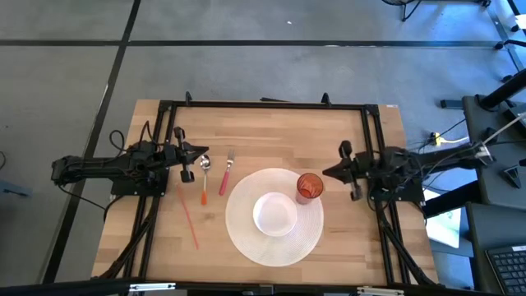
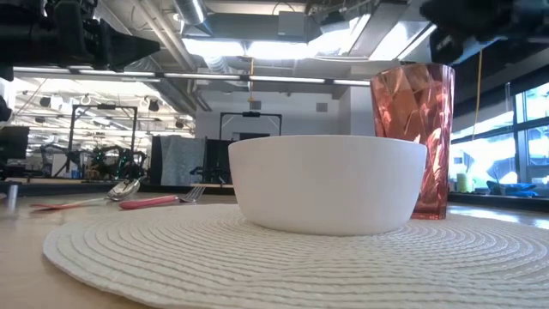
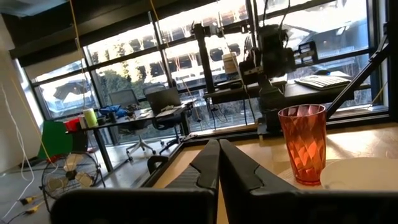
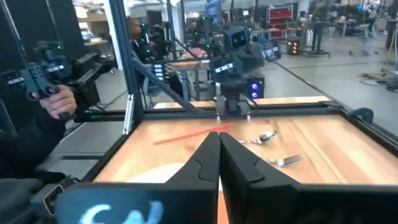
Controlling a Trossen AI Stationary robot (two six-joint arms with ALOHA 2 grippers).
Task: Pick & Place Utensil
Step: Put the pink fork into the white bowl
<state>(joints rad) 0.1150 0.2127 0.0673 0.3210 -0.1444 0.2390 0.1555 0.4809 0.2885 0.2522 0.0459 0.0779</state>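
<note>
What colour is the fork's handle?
Pink; the fork handle shows best in the high view.

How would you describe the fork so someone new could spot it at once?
Start at the round white placemat in the middle of the wooden table. Just off its left-arm side lie three utensils; the fork is the nearest to the mat. Its pink handle and tines distinguish it from the orange-handled spoon beside it.

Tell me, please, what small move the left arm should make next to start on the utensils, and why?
Probably open the left gripper and lower it toward the spoon. Its fingers are shut and empty, held above the table beside the spoon and fork, which lie untouched left of the placemat. The right gripper, also shut, waits by the cup.
</note>
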